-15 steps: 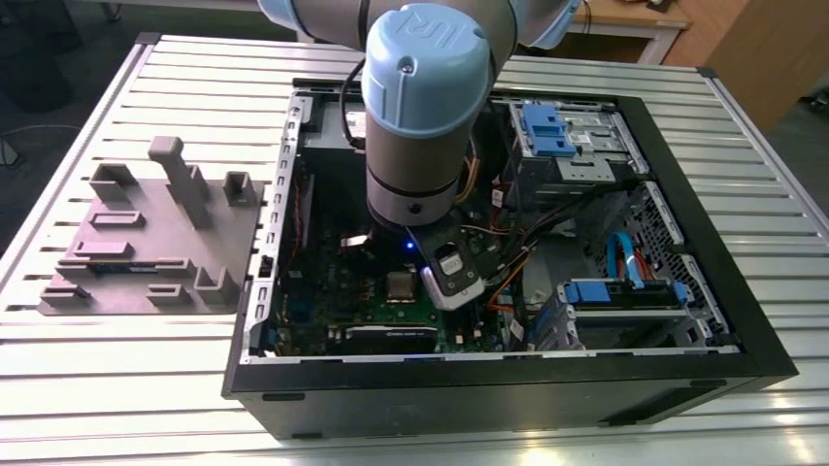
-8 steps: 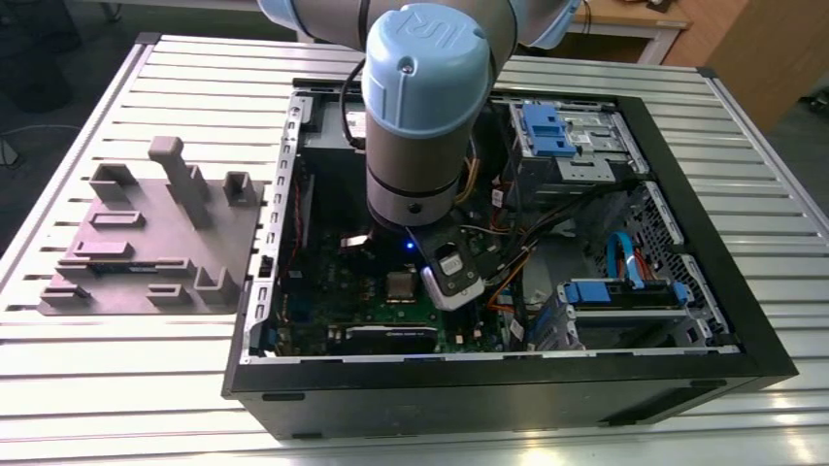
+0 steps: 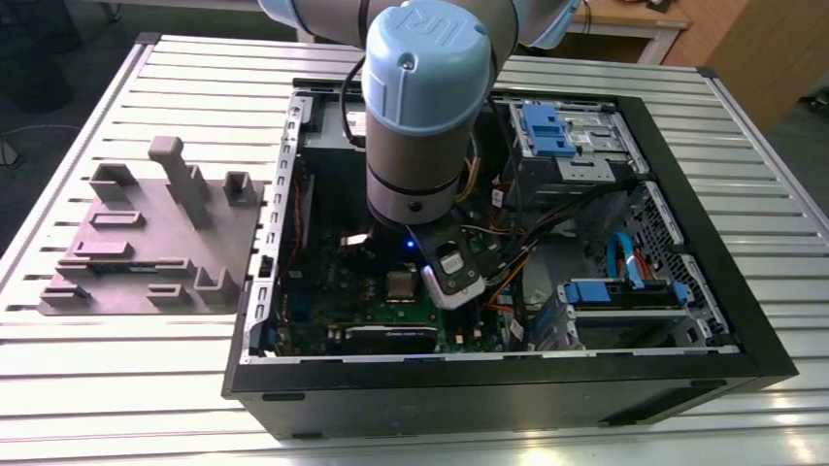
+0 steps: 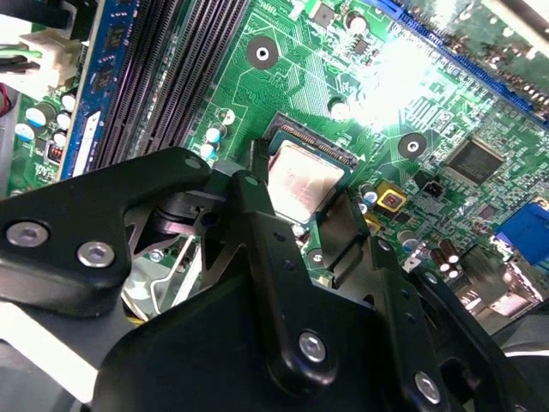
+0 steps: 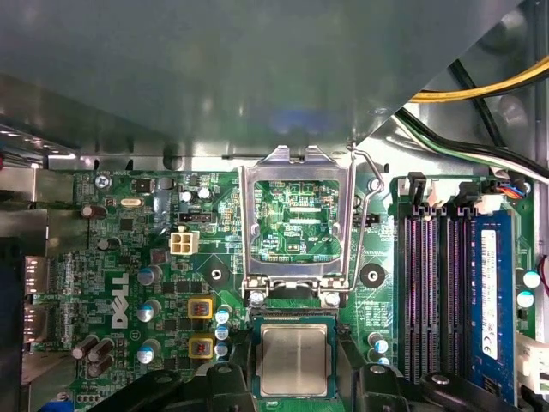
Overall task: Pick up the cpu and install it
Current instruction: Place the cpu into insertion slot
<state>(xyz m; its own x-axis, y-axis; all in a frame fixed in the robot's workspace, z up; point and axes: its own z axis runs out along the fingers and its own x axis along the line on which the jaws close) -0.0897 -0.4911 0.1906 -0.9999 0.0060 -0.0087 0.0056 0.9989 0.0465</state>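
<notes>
**While the load plate stands open, the cpu sits at the socket between the fingers**

Although the arm's big blue-grey joint hides much of the case in the exterior view, the essentials can be made out: the open computer case (image 3: 725,335) lies on a slatted metal table (image 3: 116,388), and the gripper (image 3: 412,282) reaches down into it over the green motherboard (image 3: 349,316). A grey fixture tray (image 3: 149,238) with upright blocks stands on the table to the exterior view's left of the case, well apart from the work.

In both wrist views the cpu (image 5: 294,359) (image 4: 302,178), a small square chip with a dull silver top, lies flat within the socket's outline on the motherboard. The black fingers (image 5: 371,382) (image 4: 257,215) stand just beside it on two opposite sides. Whether they are pressing its edges or have let go I cannot tell; the contact line is hidden by the finger bodies.

The socket frame (image 5: 296,219), the hollow metal load plate, is swung up and open, with board showing through its window, and its wire lever (image 5: 364,215) is raised beside it. Memory slots (image 5: 437,283) run along one side of the socket.

As I judge it, the pick-up is done and the chip has reached its seat or very nearly. Whether it is fully settled cannot be read here. The plate is not closed and the lever not latched.
</notes>
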